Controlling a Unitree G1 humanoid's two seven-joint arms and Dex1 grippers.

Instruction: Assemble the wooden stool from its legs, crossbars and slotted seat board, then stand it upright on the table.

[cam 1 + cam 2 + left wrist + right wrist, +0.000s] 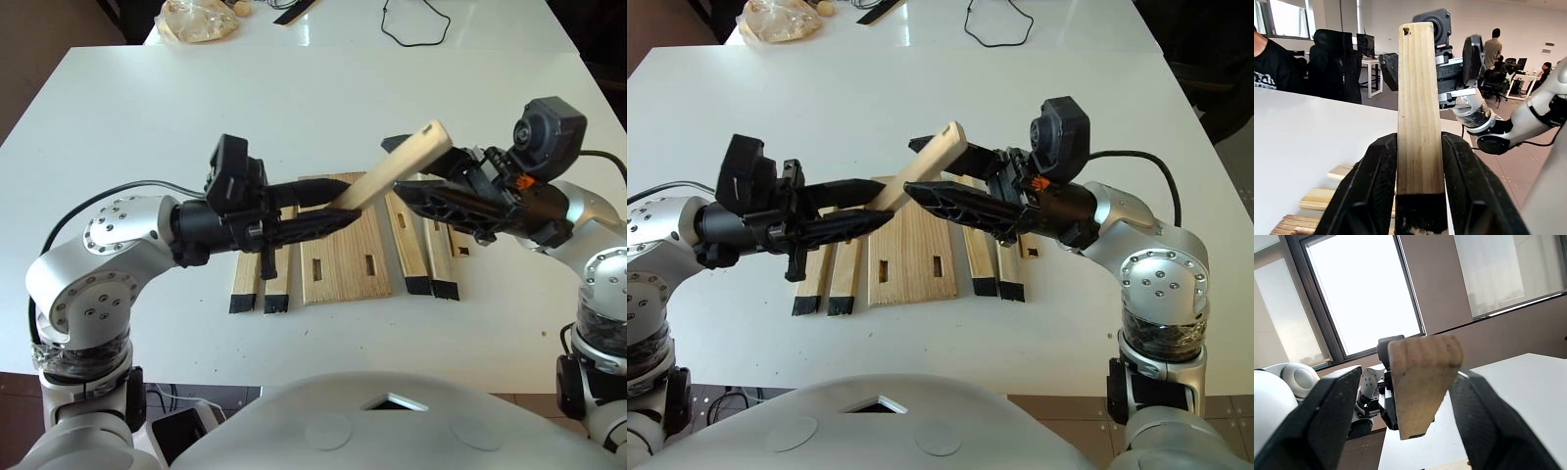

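Observation:
My left gripper (pixel 340 203) is shut on the black-tipped end of a wooden leg (pixel 411 155), held slanting above the slotted seat board (pixel 343 259). The leg's pale upper end rises toward my right gripper (pixel 392 166), whose fingers stand open on either side of it, with gaps showing in the right wrist view around the leg's end (pixel 1420 377). In the left wrist view the leg (pixel 1419 107) stands clamped between my two fingers (pixel 1371 186). Two more legs (pixel 260 289) lie left of the board, and other black-tipped pieces (pixel 421 250) lie to its right.
The parts lie mid-table on the white table (pixel 118 127). A second table behind carries a crumpled bag (pixel 199 20) and a black cable (pixel 416 24). White surface stretches to the left, right and front of the parts.

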